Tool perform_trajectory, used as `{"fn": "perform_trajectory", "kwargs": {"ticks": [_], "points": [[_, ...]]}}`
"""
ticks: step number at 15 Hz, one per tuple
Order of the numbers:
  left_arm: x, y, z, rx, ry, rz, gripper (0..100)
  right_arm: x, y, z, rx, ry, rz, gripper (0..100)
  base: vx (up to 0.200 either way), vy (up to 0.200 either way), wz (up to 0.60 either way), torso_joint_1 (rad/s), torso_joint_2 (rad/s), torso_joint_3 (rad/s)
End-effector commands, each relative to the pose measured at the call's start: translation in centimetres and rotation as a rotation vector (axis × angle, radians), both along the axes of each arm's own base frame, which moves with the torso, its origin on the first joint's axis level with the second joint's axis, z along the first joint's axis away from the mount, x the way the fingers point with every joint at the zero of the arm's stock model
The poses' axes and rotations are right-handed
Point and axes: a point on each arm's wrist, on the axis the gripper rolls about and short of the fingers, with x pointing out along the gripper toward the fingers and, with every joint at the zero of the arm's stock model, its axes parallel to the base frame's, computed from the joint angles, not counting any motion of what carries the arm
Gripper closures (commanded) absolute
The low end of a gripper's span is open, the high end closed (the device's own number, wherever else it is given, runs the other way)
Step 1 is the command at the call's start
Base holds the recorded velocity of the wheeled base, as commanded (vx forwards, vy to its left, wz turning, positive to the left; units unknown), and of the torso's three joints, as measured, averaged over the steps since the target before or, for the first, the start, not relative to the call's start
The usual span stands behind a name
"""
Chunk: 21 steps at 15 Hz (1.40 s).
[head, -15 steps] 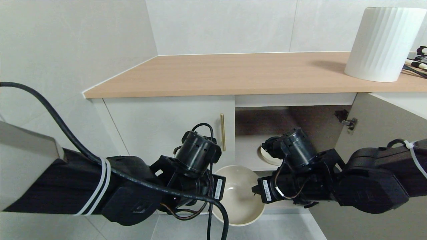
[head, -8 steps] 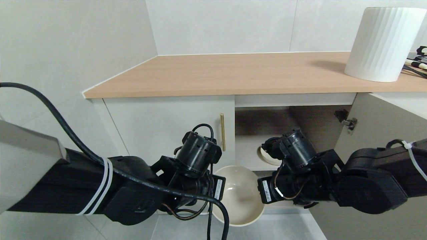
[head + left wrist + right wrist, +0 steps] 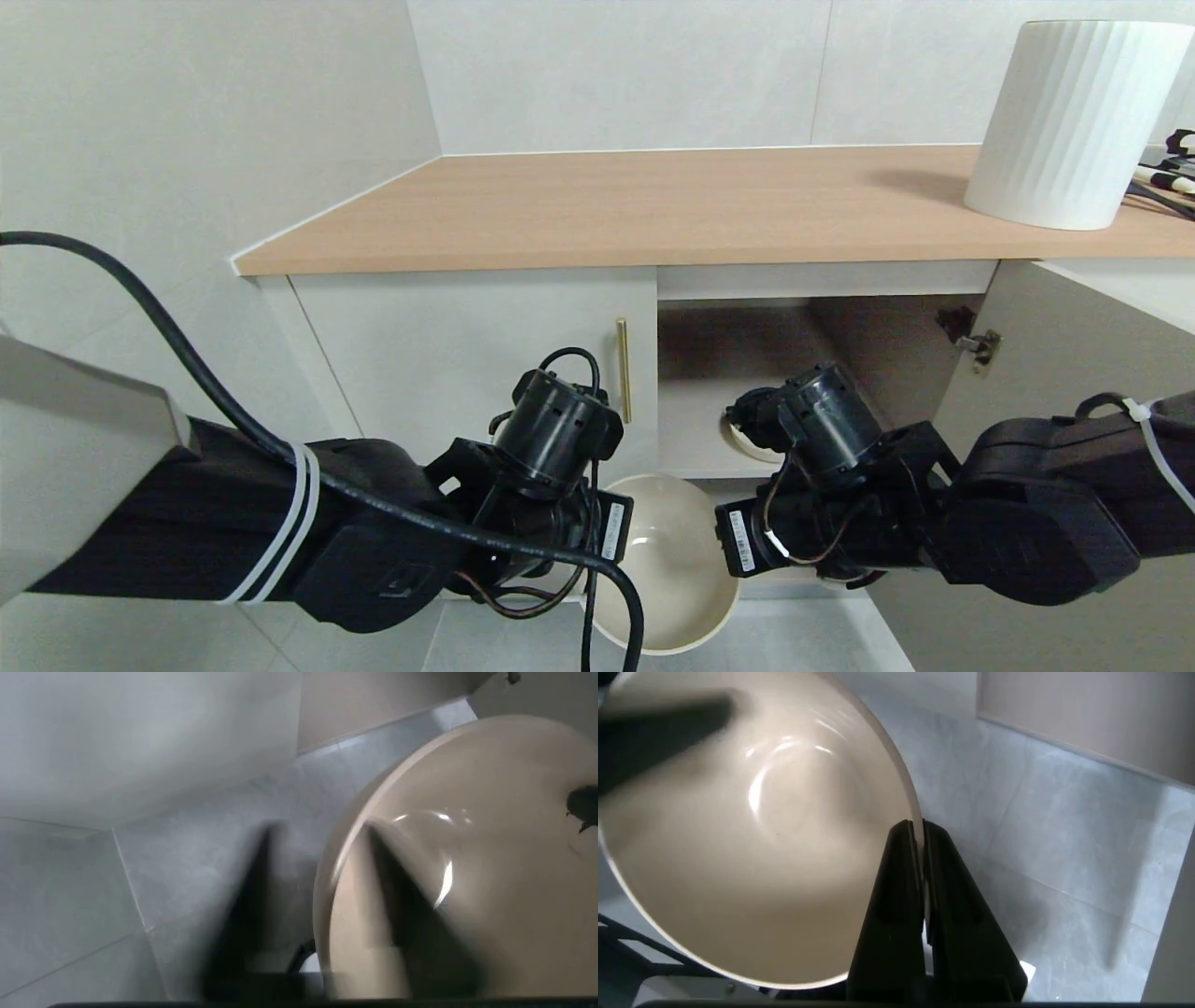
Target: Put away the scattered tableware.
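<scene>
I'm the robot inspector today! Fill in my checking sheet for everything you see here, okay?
Surface: wooden countertop above white cabinets.
Job's things: cream bowl held in the air before the open cabinet; pale dish inside the cabinet, partly hidden.
Clutter: white ribbed container on the countertop's right end; small dark things beside it, too small to tell.
End effectors: right end effector clamped on the bowl's rim; left end effector open, one finger on each side of the rim.
Cables: thick black cable draped over the left arm.
Surroundings: right cabinet door swung open; left door shut, with a gold handle; tiled walls, grey floor.
</scene>
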Motion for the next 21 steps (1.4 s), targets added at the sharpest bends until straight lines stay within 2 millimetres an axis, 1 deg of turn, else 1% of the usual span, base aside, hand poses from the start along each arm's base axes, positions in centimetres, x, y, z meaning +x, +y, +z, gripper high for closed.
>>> {"fn": "perform_trajectory", "kwargs": {"ticks": [1, 4, 6, 8, 9, 10, 11, 12, 14, 15, 16, 17, 18, 19, 21], "points": [[0.0, 0.0, 0.1, 0.0, -0.003, 0.002, 0, 0.0, 0.0, -0.1, -0.005, 0.002, -0.004, 100, 0.0, 0.0, 0.0, 0.0, 0.0, 0.0], [-0.1, 0.1, 0.4, 0.004, -0.022, 0.021, 0, 0.1, -0.1, -0.3, -0.011, 0.002, -0.008, 100, 0.0, 0.0, 0.0, 0.0, 0.0, 0.0], [-0.4, 0.5, 1.6, -0.016, -0.052, 0.03, 0, 1.1, -0.6, -0.8, -0.032, 0.002, -0.056, 100, 0.0, 0.0, 0.0, 0.0, 0.0, 0.0], [-0.5, 0.8, 2.2, -0.027, -0.063, 0.033, 0, 3.5, -2.0, -1.1, -0.024, 0.006, -0.141, 100, 0.0, 0.0, 0.0, 0.0, 0.0, 0.0], [-0.5, 0.9, 2.3, -0.027, -0.065, 0.036, 0, 4.3, -2.5, -1.3, -0.021, 0.008, -0.171, 100, 0.0, 0.0, 0.0, 0.0, 0.0, 0.0], [-0.5, 1.0, 2.2, -0.029, -0.064, 0.041, 0, 6.9, -3.9, -2.2, -0.021, 0.019, -0.254, 100, 0.0, 0.0, 0.0, 0.0, 0.0, 0.0], [-0.4, 0.9, 2.3, -0.049, -0.067, 0.051, 0, 8.7, -4.7, -2.8, -0.022, 0.019, -0.323, 100, 0.0, 0.0, 0.0, 0.0, 0.0, 0.0], [-0.3, 0.8, 2.4, -0.071, -0.08, 0.06, 0, 9.9, -4.9, -3.6, -0.027, 0.02, -0.385, 100, 0.0, 0.0, 0.0, 0.0, 0.0, 0.0], [-0.3, 0.8, 2.5, -0.077, -0.087, 0.063, 0, 11.8, -5.4, -4.9, -0.046, 0.01, -0.47, 100, 0.0, 0.0, 0.0, 0.0, 0.0, 0.0], [-0.3, 0.9, 2.6, -0.08, -0.091, 0.064, 0, 13.3, -6.1, -5.3, -0.034, 0.001, -0.537, 100, 0.0, 0.0, 0.0, 0.0, 0.0, 0.0], [-0.2, 0.9, 2.6, -0.08, -0.091, 0.066, 0, 14.1, -6.6, -5.2, -0.01, -0.005, -0.581, 100, 0.0, 0.0, 0.0, 0.0, 0.0, 0.0], [-0.2, 0.9, 2.6, -0.081, -0.092, 0.066, 0, 14.5, -7.0, -5.1, 0.001, -0.01, -0.601, 100, 0.0, 0.0, 0.0, 0.0, 0.0, 0.0], [-0.2, 0.9, 2.6, -0.081, -0.092, 0.066, 0, 15.5, -8.1, -4.9, 0.017, -0.022, -0.643, 100, 0.0, 0.0, 0.0, 0.0, 0.0, 0.0], [-0.2, 0.9, 2.6, -0.08, -0.091, 0.066, 0, 16.1, -8.6, -4.9, 0.027, -0.026, -0.663, 100, 0.0, 0.0, 0.0, 0.0, 0.0, 0.0], [-0.2, 0.9, 2.6, -0.081, -0.092, 0.066, 0, 17.0, -9.4, -5.2, 0.043, -0.027, -0.705, 100, 0.0, 0.0, 0.0, 0.0, 0.0, 0.0]]}}
